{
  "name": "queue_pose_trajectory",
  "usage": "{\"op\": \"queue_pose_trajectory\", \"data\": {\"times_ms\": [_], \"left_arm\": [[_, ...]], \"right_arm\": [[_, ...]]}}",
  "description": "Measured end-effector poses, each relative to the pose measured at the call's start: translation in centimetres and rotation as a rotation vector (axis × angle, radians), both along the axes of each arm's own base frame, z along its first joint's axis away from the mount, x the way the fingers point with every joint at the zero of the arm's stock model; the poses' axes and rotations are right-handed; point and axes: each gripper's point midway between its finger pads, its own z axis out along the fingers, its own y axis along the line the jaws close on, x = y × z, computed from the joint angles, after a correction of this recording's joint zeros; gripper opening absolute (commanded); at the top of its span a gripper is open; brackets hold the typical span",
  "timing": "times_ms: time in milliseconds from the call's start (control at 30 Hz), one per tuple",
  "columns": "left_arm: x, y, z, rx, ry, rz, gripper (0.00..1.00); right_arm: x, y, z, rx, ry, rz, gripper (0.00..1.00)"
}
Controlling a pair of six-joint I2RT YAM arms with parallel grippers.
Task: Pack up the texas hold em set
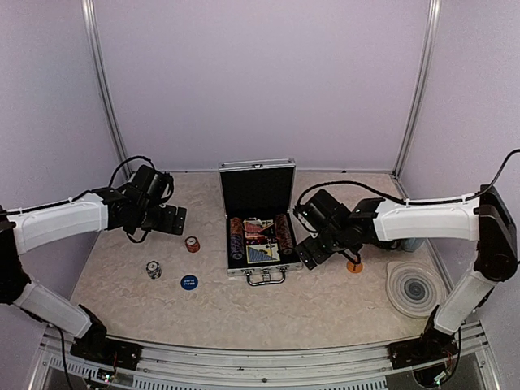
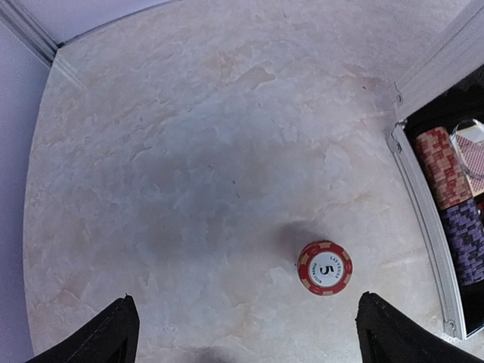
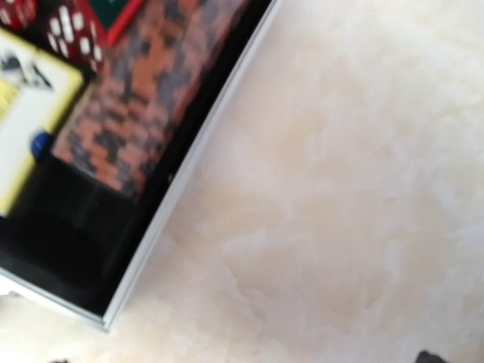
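One case (image 1: 257,188), one red chip stack (image 1: 192,244), one blue button (image 1: 188,282)

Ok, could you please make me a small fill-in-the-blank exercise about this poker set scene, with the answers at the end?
1. The silver case is ____, not shut.
2. The top chip of the red chip stack shows the number ____.
3. Seen from above, the blue round button lies to the ____ of the case.
4. The left tool has wide jaws and holds ____.

Missing words: open; 5; left; nothing.
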Motion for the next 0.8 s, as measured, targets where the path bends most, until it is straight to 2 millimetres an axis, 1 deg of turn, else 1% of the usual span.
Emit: {"op": "queue_pose_trajectory", "data": {"times_ms": [100, 167, 233, 333, 533, 667, 800], "left_arm": [[-0.2, -0.7, -2.0, 0.021, 0.060, -0.027, 0.99], [-0.5, -1.2, -3.2, 0.037, 0.097, -0.043, 0.99], [-0.8, -1.4, -4.3, 0.052, 0.132, -0.055, 0.99], [-0.8, -1.6, -5.0, 0.064, 0.164, -0.065, 0.99], [-0.1, -2.9, -5.1, 0.048, 0.196, -0.092, 0.99], [0.1, -4.1, -5.9, 0.033, 0.242, -0.120, 0.99], [0.3, -4.9, -7.3, 0.033, 0.301, -0.142, 0.99]], "right_arm": [[0.0, 0.0, 1.9, 0.047, -0.037, 0.000, 0.99], [0.0, 0.0, 2.4, 0.064, -0.051, 0.000, 0.99], [0.0, 0.0, 2.4, 0.071, -0.056, 0.001, 0.99], [-0.1, -0.1, 1.9, 0.066, -0.053, 0.002, 0.99], [-0.5, -0.4, 1.3, 0.069, -0.051, 0.018, 0.99], [-0.8, -0.6, 1.4, 0.085, -0.060, 0.025, 0.99], [-1.0, -0.4, 2.0, 0.115, -0.071, 0.033, 0.99]]}}
